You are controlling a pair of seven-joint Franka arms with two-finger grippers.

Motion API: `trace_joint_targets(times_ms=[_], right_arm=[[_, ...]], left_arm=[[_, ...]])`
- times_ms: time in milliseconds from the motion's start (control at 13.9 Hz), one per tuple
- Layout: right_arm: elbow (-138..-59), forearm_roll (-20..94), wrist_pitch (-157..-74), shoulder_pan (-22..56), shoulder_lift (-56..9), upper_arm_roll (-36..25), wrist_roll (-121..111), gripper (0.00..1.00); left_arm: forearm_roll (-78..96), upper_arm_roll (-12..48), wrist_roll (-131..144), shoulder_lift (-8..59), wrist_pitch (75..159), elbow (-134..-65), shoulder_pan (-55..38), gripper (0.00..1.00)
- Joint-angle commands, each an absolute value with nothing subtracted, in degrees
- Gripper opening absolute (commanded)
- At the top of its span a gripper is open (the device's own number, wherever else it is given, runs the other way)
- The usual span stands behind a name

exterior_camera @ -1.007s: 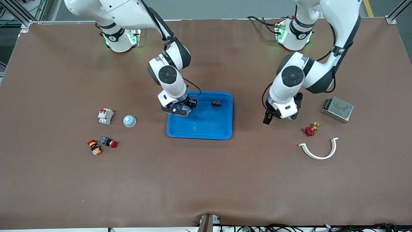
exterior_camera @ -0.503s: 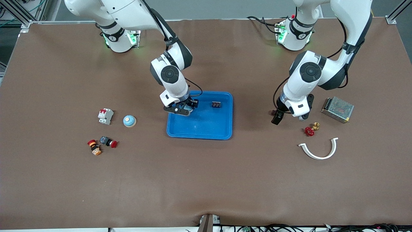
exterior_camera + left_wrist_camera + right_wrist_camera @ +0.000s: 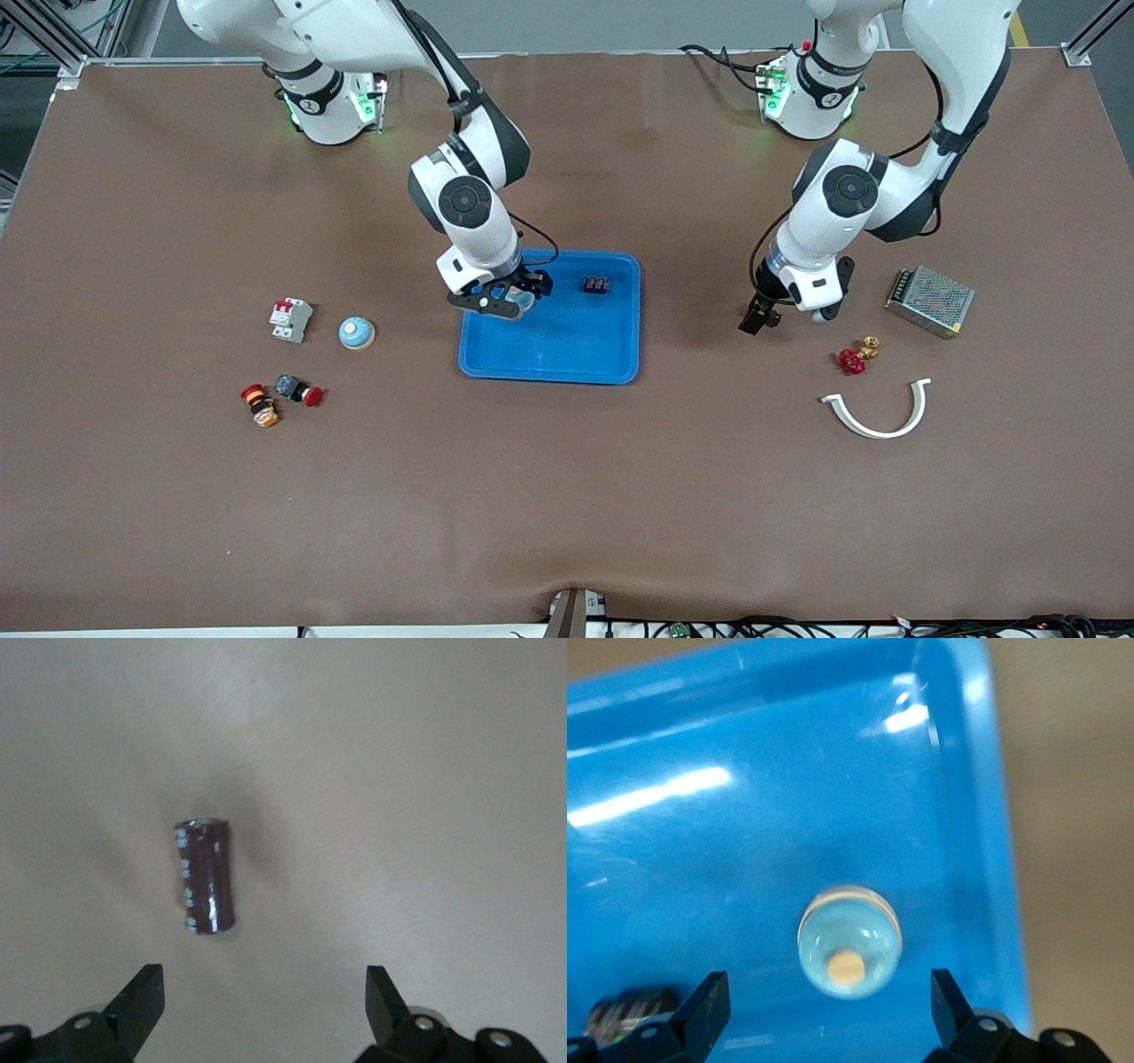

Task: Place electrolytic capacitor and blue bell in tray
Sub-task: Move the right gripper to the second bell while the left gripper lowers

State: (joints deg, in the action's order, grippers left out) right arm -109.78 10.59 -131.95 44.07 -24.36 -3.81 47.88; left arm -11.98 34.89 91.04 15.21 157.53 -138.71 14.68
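The blue bell, a pale-blue dome with a tan knob, sits in the blue tray near its corner toward the right arm's end. My right gripper hangs just above it, open, with a finger on each side and no contact. The tray floor fills the right wrist view. The electrolytic capacitor, a dark maroon cylinder, lies on its side on the brown table. My left gripper is open above it, over the table beside the tray toward the left arm's end. The front view hides the capacitor.
A small black terminal block lies in the tray. Toward the right arm's end are a second blue bell, a circuit breaker and two push buttons. A red valve, a white curved clip and a mesh power supply lie toward the left arm's end.
My right gripper has opened and let go of the blue bell in the tray. The left arm has shifted a little toward its own end of the table, still open.
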Motion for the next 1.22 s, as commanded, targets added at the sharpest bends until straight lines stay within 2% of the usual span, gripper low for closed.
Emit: trace_joint_targets(times_ms=[0, 144, 432, 791, 1151], right_arm=[[-105.5, 10.0, -117.6, 40.6, -17.4, -4.7, 42.1, 1.0], [-102.8, 9.7, -110.6, 37.2, -14.9, -5.4, 35.6, 1.0], [-103.0, -0.2, -106.0, 33.5, -11.6, -5.4, 25.4, 1.0], [-105.6, -0.8, -106.6, 26.0, -10.8, -5.4, 12.3, 1.0], [-111.0, -0.7, -114.8, 20.3, -11.4, -5.4, 4.7, 1.0]], left_arm=[[-10.8, 35.8, 90.4, 15.9, 159.4, -139.7, 15.6, 1.0], [-11.4, 35.5, 91.6, 16.7, 159.3, -139.7, 15.2, 1.0], [-17.2, 35.3, 92.0, 17.2, 157.3, -140.4, 17.7, 1.0], [-21.3, 35.3, 92.1, 18.6, 157.2, -140.4, 20.0, 1.0], [-21.7, 34.8, 92.2, 19.9, 157.3, -139.9, 20.0, 1.0]])
